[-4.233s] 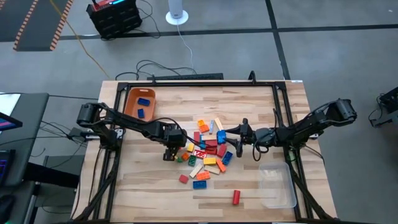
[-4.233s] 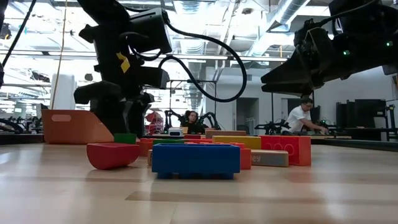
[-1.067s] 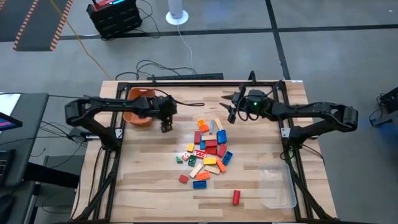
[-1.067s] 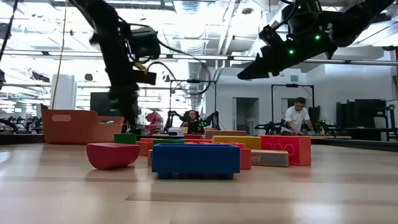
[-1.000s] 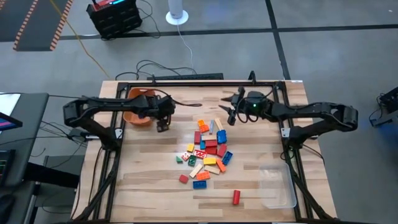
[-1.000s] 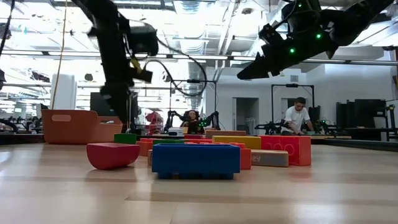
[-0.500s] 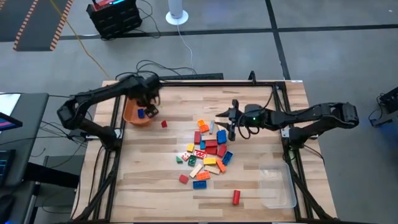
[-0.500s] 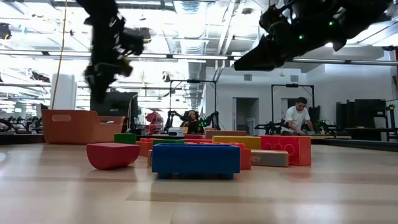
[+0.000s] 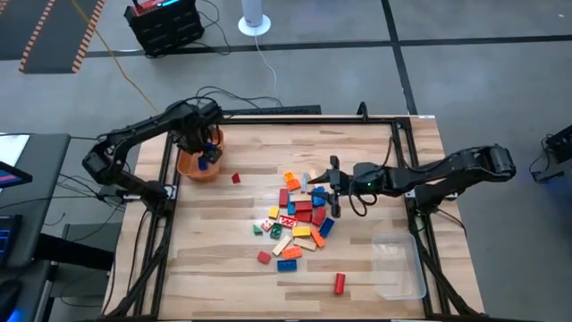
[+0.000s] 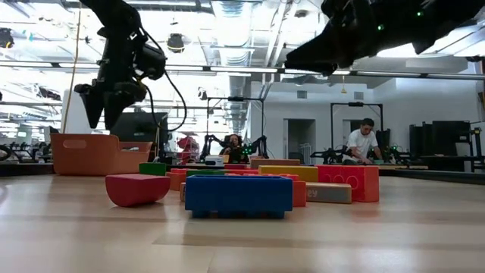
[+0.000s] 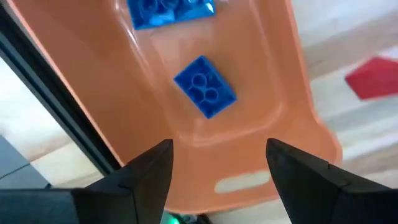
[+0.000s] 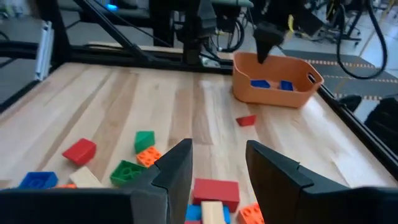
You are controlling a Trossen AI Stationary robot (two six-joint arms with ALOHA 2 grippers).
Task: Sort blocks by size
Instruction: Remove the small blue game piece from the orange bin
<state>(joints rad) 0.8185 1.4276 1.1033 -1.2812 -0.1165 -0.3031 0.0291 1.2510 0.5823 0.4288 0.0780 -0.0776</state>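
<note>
The blocks lie in a loose pile (image 9: 299, 219) at the table's middle, in red, blue, orange, yellow, green and tan. Two blue blocks (image 11: 205, 86) rest on the floor of the orange bin (image 9: 198, 161) at the far left. One small red block (image 9: 235, 178) lies on the wood just right of the bin. My left gripper (image 11: 217, 162) hangs open over the bin, pointing down, with nothing between its fingers. My right gripper (image 12: 217, 165) hovers open above the pile's far right side (image 9: 332, 192), holding nothing.
A clear tray (image 9: 398, 268) stands at the near right. A red block (image 9: 340, 283) and another red one (image 9: 264, 258) lie apart from the pile toward the near edge. Black frame rails run along the table's sides. Bare wood lies between bin and pile.
My left gripper has gone from the spot right of the bin toward the far left, rolling as it went, and now hangs over the bin. A small red block lies on the wood where it was. My right gripper has risen a little above the pile.
</note>
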